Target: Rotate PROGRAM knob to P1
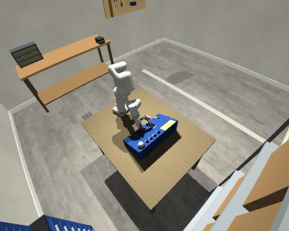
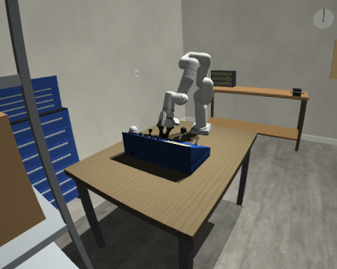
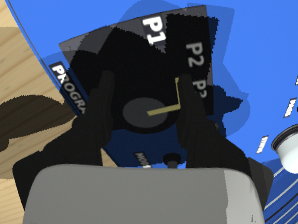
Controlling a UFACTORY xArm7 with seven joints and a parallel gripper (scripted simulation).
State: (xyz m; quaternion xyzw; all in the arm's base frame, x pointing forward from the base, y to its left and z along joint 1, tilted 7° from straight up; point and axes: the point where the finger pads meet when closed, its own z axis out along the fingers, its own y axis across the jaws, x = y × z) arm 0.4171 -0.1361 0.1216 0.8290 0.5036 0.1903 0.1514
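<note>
Top view: the blue console [image 1: 159,133] is seen near the middle of the tabletop [image 1: 179,159], just in front of the arm's base. The hand [image 1: 142,129] is lowered onto the console's top face, beside a row of small dark buttons [image 1: 150,138] and a white dome [image 1: 141,145] at the console's near end. A yellow label [image 1: 167,125] is carried at the console's far end.

Exterior view: the console is shown sitting flat, with no tilt visible. A small lever [image 2: 182,131] stands just beside the hand [image 2: 164,131] and is judged the nearest obstacle to any wrist rotation. A wooden shelf bench [image 2: 264,93] stands well behind the console.

Wrist view: the PROGRAM knob [image 3: 143,111] is pinched between the two dark fingers. Its pale pointer line [image 3: 164,108] is aimed sideways, towards the P2 and P3 marks, not at the P1 mark [image 3: 153,28] above the knob. The turn is judged unfinished; further rotation towards P1 remains, without the console being dragged.
</note>
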